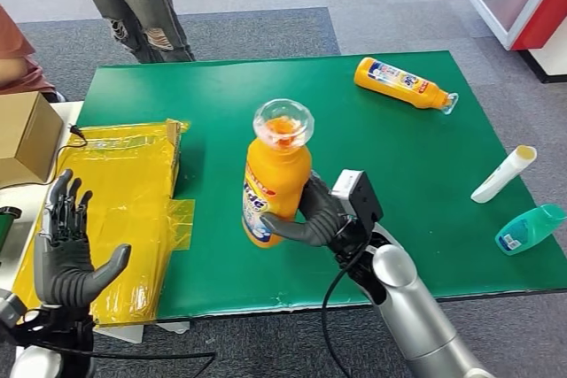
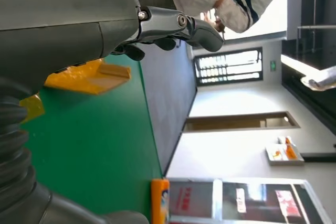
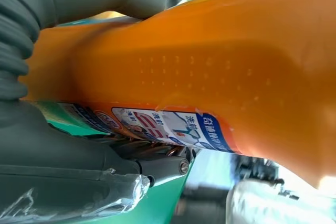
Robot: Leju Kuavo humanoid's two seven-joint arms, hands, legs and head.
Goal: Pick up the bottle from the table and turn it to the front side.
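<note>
An orange bottle point(image 1: 275, 183) with a clear cap and a white-blue label stands upright above the green table point(image 1: 401, 174), gripped by my right hand point(image 1: 314, 214) around its lower body. Close up in the right wrist view, the orange bottle point(image 3: 222, 72) lies between the thumb and fingers point(image 3: 118, 169), label turned toward the fingers. My left hand point(image 1: 66, 250) hovers open, upright with fingers pointing up, over the yellow bag at the table's left end. In the left wrist view the left hand point(image 2: 71, 24) holds nothing.
A second orange bottle point(image 1: 403, 83) lies on its side at the far right. A white tube point(image 1: 502, 174) and a teal bottle point(image 1: 530, 228) lie near the right edge. A yellow bag point(image 1: 127, 192) covers the left end, beside a cardboard box point(image 1: 23, 135). A person point(image 1: 137, 6) stands behind the table.
</note>
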